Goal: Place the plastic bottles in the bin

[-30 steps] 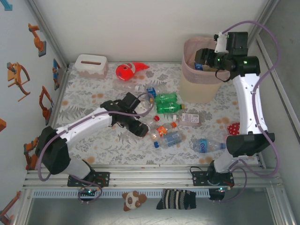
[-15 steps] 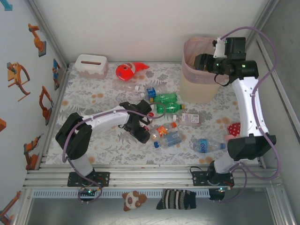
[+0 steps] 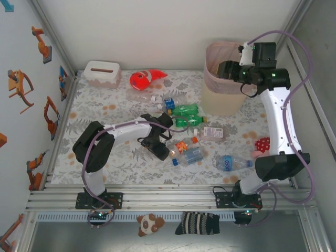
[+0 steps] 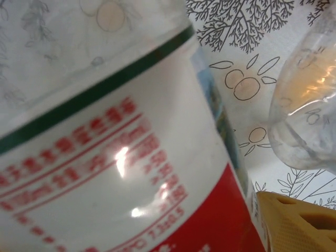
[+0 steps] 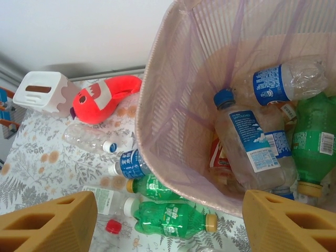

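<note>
The tall beige rounded-square bin, ribbed inside and rimmed with a thin pink translucent liner, stands at the far right of the grey leaf-printed tablecloth. The right gripper hovers over its mouth, its ridged yellow foam pads spread wide with nothing between them. Inside the bin lie several plastic bottles, among them a clear blue-capped bottle, a crumpled blue-labelled bottle and a glossy green bottle. More plastic bottles lie on their sides in a loose cluster at mid-table, just left of the bin, including two green ones. The left gripper sits low at the cluster's near-left edge. Its wrist view is pressed against a smooth white-labelled bottle with red print and a green band, apparently touching one yellow pad. Whether those fingers are clamped on it I cannot tell. A soft red-orange fish toy and a low white tissue box sit at the back, left of centre.
</note>
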Motion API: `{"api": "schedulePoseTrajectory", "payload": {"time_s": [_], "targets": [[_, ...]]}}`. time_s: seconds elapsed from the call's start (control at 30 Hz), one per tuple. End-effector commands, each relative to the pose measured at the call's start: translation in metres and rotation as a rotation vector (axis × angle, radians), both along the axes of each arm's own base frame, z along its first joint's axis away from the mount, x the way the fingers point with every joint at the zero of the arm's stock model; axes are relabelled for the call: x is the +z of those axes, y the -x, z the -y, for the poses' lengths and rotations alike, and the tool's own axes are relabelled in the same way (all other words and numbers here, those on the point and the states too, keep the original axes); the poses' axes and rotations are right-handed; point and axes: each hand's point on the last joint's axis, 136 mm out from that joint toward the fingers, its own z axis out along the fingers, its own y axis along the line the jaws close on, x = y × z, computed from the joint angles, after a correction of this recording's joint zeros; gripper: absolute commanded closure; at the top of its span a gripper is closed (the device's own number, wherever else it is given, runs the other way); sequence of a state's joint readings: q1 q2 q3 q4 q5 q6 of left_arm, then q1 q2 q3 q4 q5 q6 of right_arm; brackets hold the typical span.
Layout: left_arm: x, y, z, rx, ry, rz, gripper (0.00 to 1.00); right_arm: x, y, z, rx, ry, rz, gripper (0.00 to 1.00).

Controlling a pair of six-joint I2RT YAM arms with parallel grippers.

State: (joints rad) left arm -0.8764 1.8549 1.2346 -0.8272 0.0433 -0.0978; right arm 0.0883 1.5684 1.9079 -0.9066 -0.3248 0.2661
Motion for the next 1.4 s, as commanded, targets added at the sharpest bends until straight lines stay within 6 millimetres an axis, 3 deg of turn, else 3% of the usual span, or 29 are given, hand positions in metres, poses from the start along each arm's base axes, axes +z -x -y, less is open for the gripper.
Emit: {"api": "schedulePoseTrajectory", "payload": {"time_s": [0.0,0.3,0.87,1.1,1.37], "targets": [[0.003,-0.005,-0.002,0.028,-0.018,0.013,0.20,0.014,0.008,-0.003,0.008,-0.016,0.038,0.28],[0.001,-0.005,-0.016,0.070,-0.057,0.017,0.22,0.015,0.009,-0.004,0.015,-0.018,0.043,0.28],[0.009,-0.007,-0.021,0.073,-0.064,0.032,0.39,0.020,0.011,-0.006,0.018,-0.017,0.058,0.28],[0.036,-0.012,-0.017,0.080,-0.002,0.083,0.39,0.029,0.019,-0.007,0.020,-0.021,0.082,0.28],[0.087,-0.021,0.003,0.082,0.175,0.163,0.41,0.043,0.029,-0.015,0.054,-0.057,0.123,0.29]]}}
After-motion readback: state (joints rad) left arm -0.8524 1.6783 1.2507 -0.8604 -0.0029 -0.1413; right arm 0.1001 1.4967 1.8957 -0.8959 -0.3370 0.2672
